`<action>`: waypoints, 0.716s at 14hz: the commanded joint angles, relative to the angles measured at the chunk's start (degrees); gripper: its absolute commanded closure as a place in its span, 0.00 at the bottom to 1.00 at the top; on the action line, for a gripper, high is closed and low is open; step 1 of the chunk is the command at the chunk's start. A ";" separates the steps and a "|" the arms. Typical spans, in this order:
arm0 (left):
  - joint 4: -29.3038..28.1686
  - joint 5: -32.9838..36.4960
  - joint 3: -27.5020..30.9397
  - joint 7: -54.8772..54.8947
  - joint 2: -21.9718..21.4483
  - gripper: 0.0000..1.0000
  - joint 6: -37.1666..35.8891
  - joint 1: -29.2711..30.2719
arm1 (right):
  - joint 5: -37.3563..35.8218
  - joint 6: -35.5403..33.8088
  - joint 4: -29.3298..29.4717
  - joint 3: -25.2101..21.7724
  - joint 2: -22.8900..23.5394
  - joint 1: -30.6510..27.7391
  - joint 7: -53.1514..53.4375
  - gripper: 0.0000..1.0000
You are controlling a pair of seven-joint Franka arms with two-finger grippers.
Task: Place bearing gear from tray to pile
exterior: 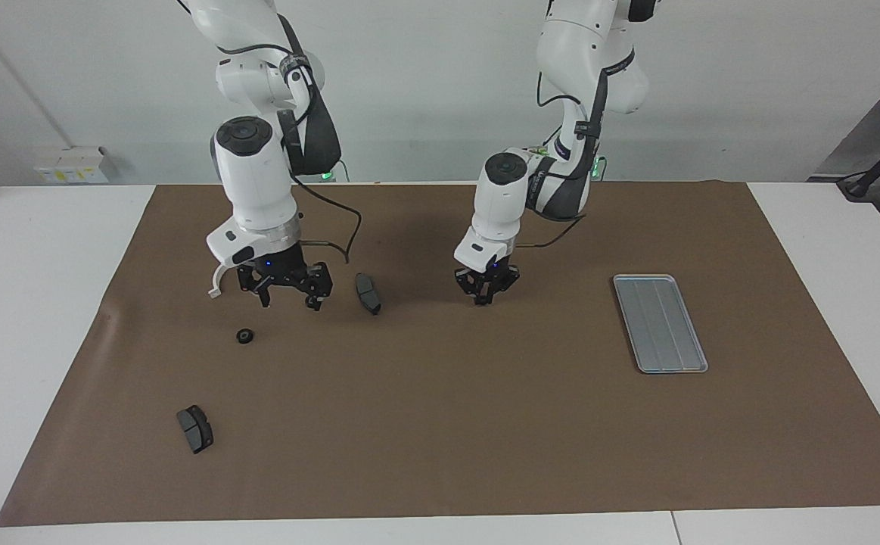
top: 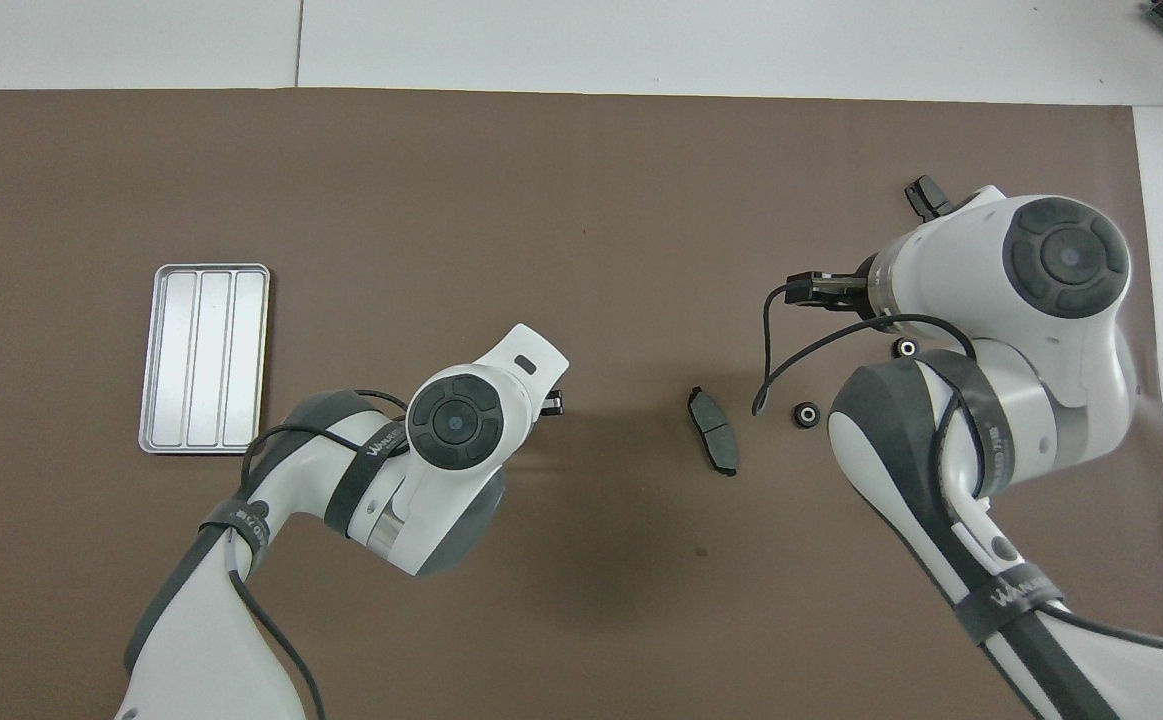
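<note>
mat: brown sheet (exterior: 440, 424) covered white table (exterior: 31, 303) | wall: white box (exterior: 69, 164) sat at table's edge
</note>
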 commanded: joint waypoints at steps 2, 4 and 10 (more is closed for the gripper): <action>1.16 -0.91 1.14 0.69 -0.70 0.00 0.19 0.57 | 1.06 -5.97 6.05 0.71 0.83 -0.65 -0.84 0.00; 3.26 -0.91 1.14 1.21 -2.62 0.00 -4.18 4.16 | 4.11 -9.23 8.43 0.62 0.39 -0.65 -0.84 0.00; 20.65 -1.60 0.88 18.05 -6.15 0.00 -35.62 17.87 | 5.37 -6.62 10.10 0.97 2.74 8.47 8.61 0.00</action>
